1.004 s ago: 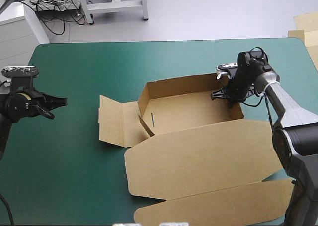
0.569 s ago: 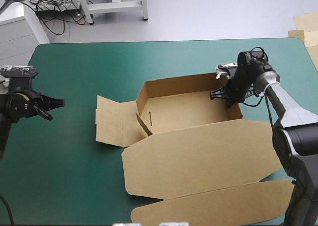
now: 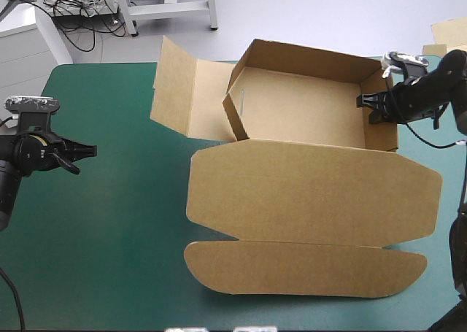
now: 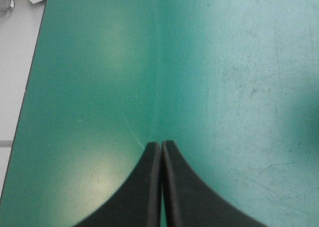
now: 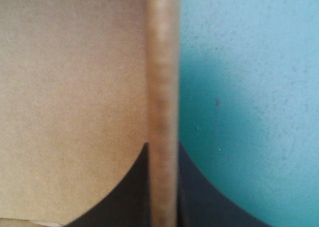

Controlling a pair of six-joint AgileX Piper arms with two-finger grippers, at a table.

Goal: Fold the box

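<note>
One brown box [image 3: 306, 113] is seen on one table, whose teal-green cover [image 3: 109, 237] shows around it, and two grippers are counted. The box is shaped as an open tray held up over the far right of the table. Its lid [image 3: 314, 193] is spread flat toward the near edge, and one rounded tuck flap [image 3: 306, 268] is joined beyond the lid. One creased side flap [image 3: 179, 90] is raised at the tray's left end. The far wall and this flap are seen in front of the table's far edge, part of which is hidden by them.

The right gripper [image 3: 373, 107] is clamped on the tray's right wall. In the right wrist view the wall's top edge [image 5: 163, 87] runs between the black fingers, which are pressed to it on either side, with the box's inner face [image 5: 70, 87] to one side and the cover [image 5: 249, 87] to the other. The left gripper [image 3: 86, 151] is held over the table's left side, well apart from the box. Its fingers [image 4: 149, 187] are closed together in one pointed arch over bare cover [image 4: 224, 77].

Both arms are cut off by the picture's sides. The wall edge is blurred in the right wrist view. One pale piece of further board [image 3: 449, 31] is cut off beyond the table's far right corner.
</note>
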